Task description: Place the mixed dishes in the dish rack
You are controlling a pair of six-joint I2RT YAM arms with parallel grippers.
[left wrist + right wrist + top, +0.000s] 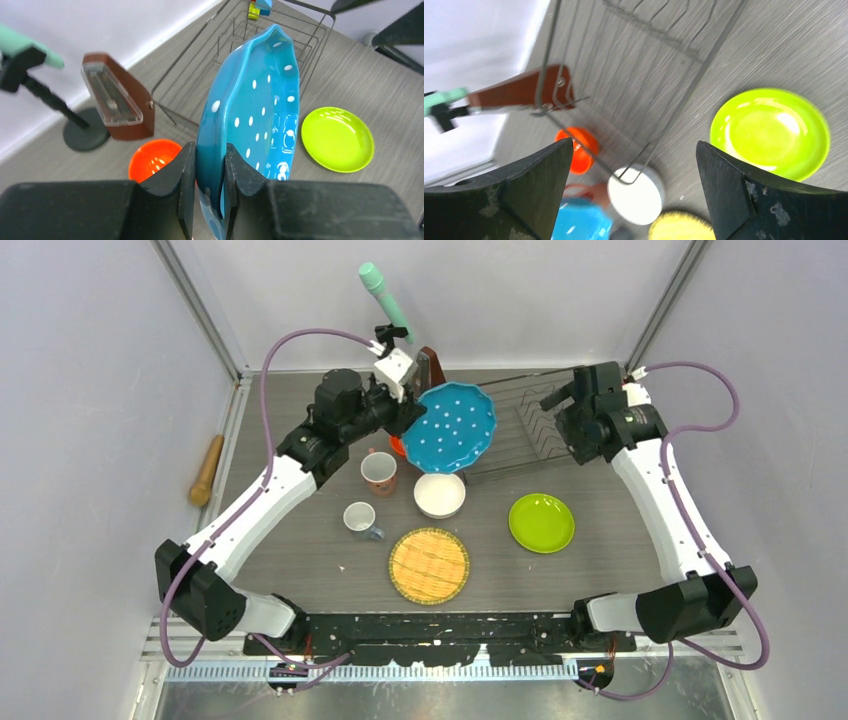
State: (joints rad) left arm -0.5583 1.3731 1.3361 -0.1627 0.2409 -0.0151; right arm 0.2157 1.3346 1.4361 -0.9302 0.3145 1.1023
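Note:
My left gripper (pixel 412 418) (pixel 210 175) is shut on the rim of the scalloped teal plate (pixel 452 427) (pixel 255 115). It holds the plate on edge above the table, at the left end of the dish rack (pixel 520 435) (pixel 200 75). The orange bowl (pixel 398 447) (pixel 152 159) lies partly hidden under the plate. The pinkish mug (pixel 379 472), small mug (pixel 360 518), white bowl (pixel 440 495) and lime-green plate (pixel 541 522) (pixel 769 131) stand on the table. My right gripper (pixel 560 412) (pixel 634 190) is open and empty above the rack's right end.
A brown metronome (pixel 430 365) (pixel 117 97) and a green microphone on a stand (pixel 383 295) are behind the rack's left end. A woven yellow mat (pixel 429 565) lies near the front. A wooden pin (pixel 207 470) lies outside the left rail.

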